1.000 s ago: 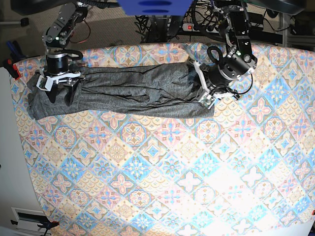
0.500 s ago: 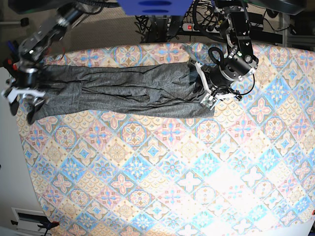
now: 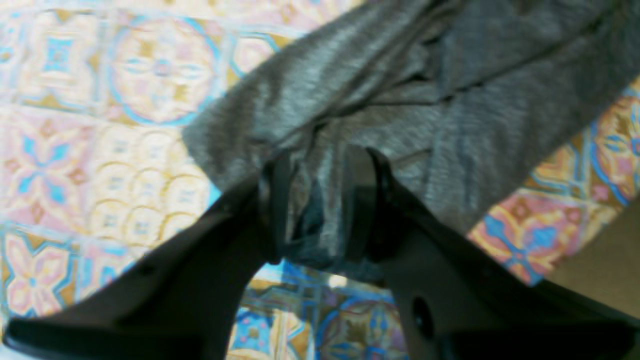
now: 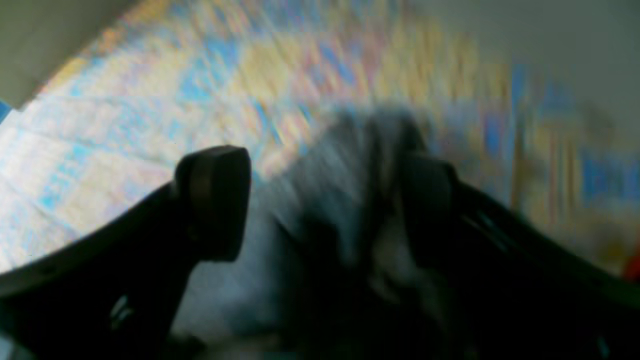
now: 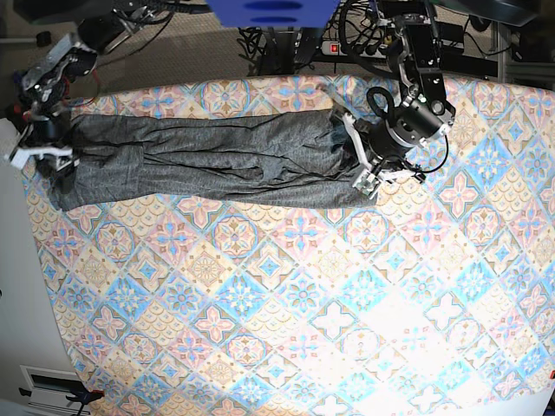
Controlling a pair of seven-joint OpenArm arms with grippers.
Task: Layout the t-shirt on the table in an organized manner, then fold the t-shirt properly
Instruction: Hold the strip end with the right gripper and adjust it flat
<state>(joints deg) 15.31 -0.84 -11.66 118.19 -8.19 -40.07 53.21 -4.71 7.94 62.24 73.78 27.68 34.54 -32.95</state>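
Setting: robotics lab or test room, not home. Evidence: two black robot arms (image 5: 414, 61) mounted behind large table (image 5: 347, 329), working surface covered with patterned tile-print cloth. Power strip (image 5: 342, 48) with red switch on floor behind table, surrounded by tangled black cables (image 5: 269, 42). Blue mount part (image 5: 269, 12) at top centre, above table. Floor: plain beige carpet (image 5: 191, 56). Dark equipment along far wall, details unclear.
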